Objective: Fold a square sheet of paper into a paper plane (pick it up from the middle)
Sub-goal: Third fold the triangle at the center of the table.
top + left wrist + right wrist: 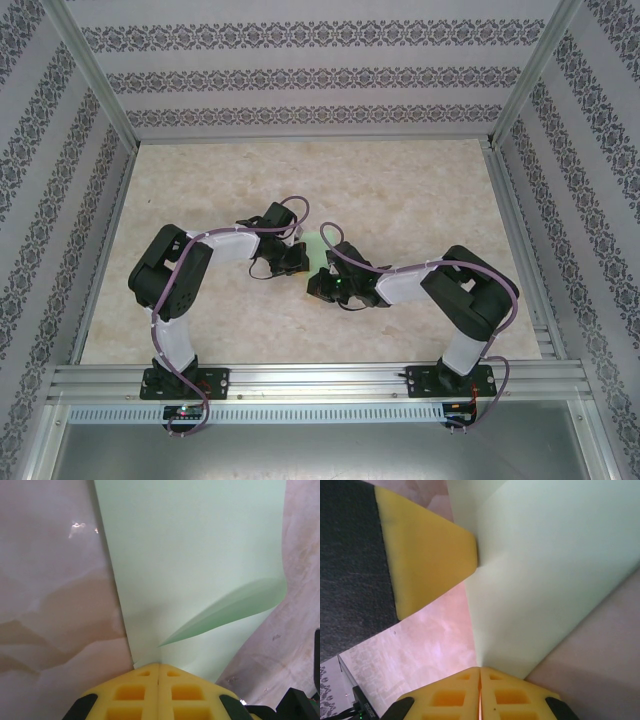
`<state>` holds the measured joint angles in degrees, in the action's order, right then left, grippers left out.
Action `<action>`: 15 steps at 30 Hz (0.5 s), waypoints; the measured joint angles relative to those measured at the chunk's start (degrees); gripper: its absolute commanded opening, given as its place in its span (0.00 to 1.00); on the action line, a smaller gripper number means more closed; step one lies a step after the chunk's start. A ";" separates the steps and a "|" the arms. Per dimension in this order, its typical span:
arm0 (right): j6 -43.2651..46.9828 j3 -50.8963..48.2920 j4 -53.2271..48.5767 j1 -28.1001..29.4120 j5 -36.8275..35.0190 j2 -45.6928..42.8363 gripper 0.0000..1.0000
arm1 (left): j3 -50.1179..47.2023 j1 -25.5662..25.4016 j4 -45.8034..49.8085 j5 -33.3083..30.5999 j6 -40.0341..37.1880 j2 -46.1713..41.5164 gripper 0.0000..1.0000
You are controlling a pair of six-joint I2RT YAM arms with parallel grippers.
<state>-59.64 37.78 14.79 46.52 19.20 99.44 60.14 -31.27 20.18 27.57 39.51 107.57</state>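
Observation:
The square sheet of paper (190,555) is pale green and held on the marble table between both arms. A small green patch of the sheet (318,246) shows in the top view. My left gripper (159,664) is shut on its near edge, yellow fingers (130,692) pressed together. A curled flap (235,607) lifts from the sheet on the right. My right gripper (480,668) is shut on another edge of the sheet (555,570). The left arm's yellow finger (427,555) pinches the sheet at upper left there. The grippers (300,258) (322,282) meet mid-table. The paper plane is out of view.
The marble tabletop (400,190) is ringed by patterned walls and aluminium frame posts (95,70). An aluminium rail (320,378) at the near edge carries both arm bases. Both elbows bend outward, left (165,275) and right (470,290).

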 measured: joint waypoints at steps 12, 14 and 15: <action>1.73 2.78 -6.69 0.66 -0.20 -1.70 0.09 | 0.00 -0.07 0.00 -0.22 0.00 -0.04 0.00; 1.73 3.26 -7.10 0.74 -0.02 -0.76 0.09 | 0.00 -0.07 0.00 -0.22 0.00 -0.04 0.00; 1.75 3.50 -7.56 0.74 0.00 -0.11 0.09 | 0.00 -0.07 0.00 -0.22 0.00 -0.04 0.00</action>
<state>-57.89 41.28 7.22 47.27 19.20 99.33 60.14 -31.33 20.18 27.35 39.51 107.53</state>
